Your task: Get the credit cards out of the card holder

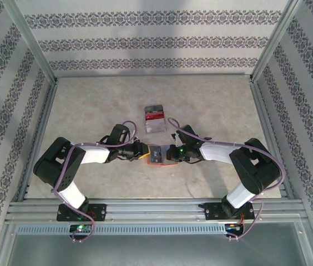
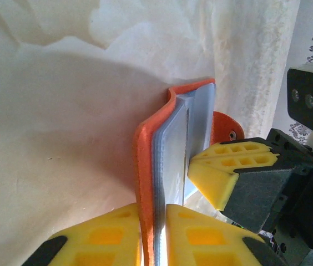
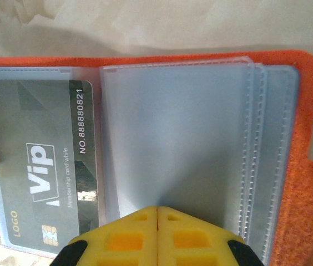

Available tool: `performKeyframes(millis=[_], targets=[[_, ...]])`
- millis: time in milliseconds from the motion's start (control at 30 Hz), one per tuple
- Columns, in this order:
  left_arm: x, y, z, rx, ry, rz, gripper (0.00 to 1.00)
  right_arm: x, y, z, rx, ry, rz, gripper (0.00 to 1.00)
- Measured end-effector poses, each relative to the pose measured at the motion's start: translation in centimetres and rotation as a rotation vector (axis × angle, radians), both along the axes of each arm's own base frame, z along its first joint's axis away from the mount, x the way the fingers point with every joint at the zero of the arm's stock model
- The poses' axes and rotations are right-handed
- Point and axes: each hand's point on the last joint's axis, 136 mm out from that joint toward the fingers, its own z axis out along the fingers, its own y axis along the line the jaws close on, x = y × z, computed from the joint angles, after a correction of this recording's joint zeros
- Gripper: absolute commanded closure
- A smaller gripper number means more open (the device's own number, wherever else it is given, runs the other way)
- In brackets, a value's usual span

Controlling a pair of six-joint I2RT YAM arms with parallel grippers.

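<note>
Your left gripper [image 2: 153, 215] clamps the open card holder [image 2: 144, 138] by its edge at bottom centre. Your right gripper [image 3: 157, 214] is closed, tips against the clear sleeves [image 3: 173, 138], perhaps pinching one.

You're working in a robot test cell, a lab rig rather than a home: a marble-look table [image 1: 90, 105] boxed in by aluminium frame posts [image 1: 30, 41] and patterned wall panels [image 1: 156, 39], with the left arm [image 1: 70, 166] and right arm [image 1: 251, 166] bolted to a slotted metal rail [image 1: 156, 210].
</note>
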Motion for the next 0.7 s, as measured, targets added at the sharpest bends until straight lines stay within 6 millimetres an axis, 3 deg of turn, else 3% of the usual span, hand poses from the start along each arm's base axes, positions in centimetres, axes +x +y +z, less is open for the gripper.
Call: performKeyframes(millis=[500,700], targets=[[-0.7,0.7,-1.9,0.034,0.038,0.010,0.94,0.2,-0.3,0.3,0.016,0.009,-0.007,0.91],[-0.7,0.7,-2.0,0.034,0.040,0.009,0.94,0.0,-0.2,2.2,0.050,-0.002,-0.004,0.83]])
